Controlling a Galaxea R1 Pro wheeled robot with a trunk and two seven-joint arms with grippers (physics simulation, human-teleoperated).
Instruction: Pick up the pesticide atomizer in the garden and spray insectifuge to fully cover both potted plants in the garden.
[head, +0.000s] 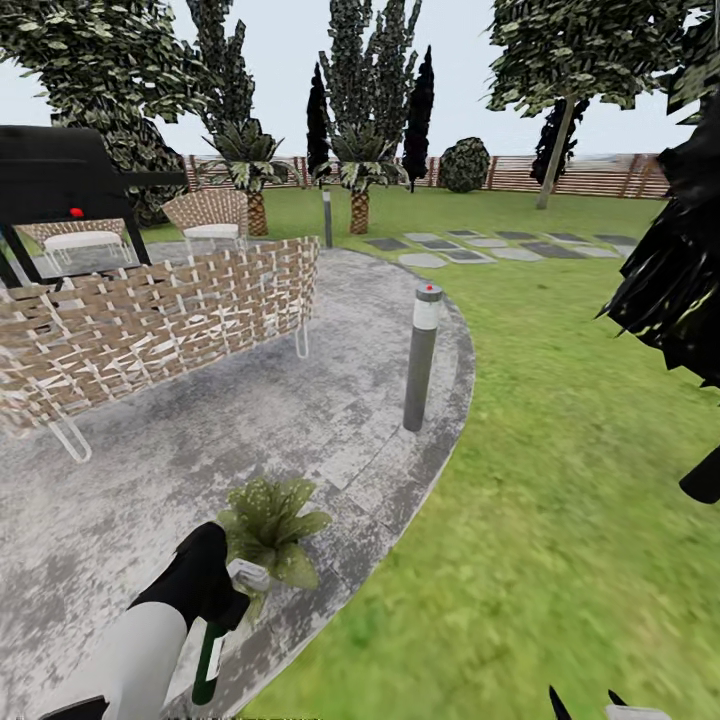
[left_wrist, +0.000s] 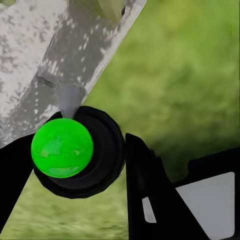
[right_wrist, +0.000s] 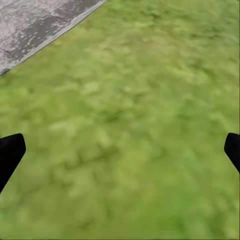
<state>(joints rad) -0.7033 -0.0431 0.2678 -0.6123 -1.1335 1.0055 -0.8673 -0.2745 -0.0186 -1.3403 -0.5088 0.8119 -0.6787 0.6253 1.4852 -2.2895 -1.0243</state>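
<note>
The pesticide atomizer (head: 212, 655) is held in the left gripper (head: 222, 590) at the near left of the head view, low over the grey paved patio (head: 150, 480), with its dark green body hanging below the fingers and its whitish trigger head (head: 248, 574) turned toward a potted plant (head: 272, 525) just beyond it. In the left wrist view the bottle is seen from above, with a bright green ball-shaped marker over its round top, pinched between two black fingers (left_wrist: 150, 190). The right gripper (right_wrist: 120, 150) is seen in its own wrist view with both fingertips spread far apart over bare lawn (right_wrist: 130, 125), holding nothing. The atomizer is judged to be light, rigid plastic with a smooth and probably slippery body, so a grip high on the neck, just under the trigger head, is judged best for keeping it from sliding or twisting when the trigger is worked; the trigger itself is likely the delicate part. A white label (head: 215, 652) can be made out on the bottle, but no writing or brand on it can be read at this size. A grey bollard lamp (head: 421, 358) stands farther back on the patio edge, and a woven chair (head: 160, 310) sits at the far left.
</note>
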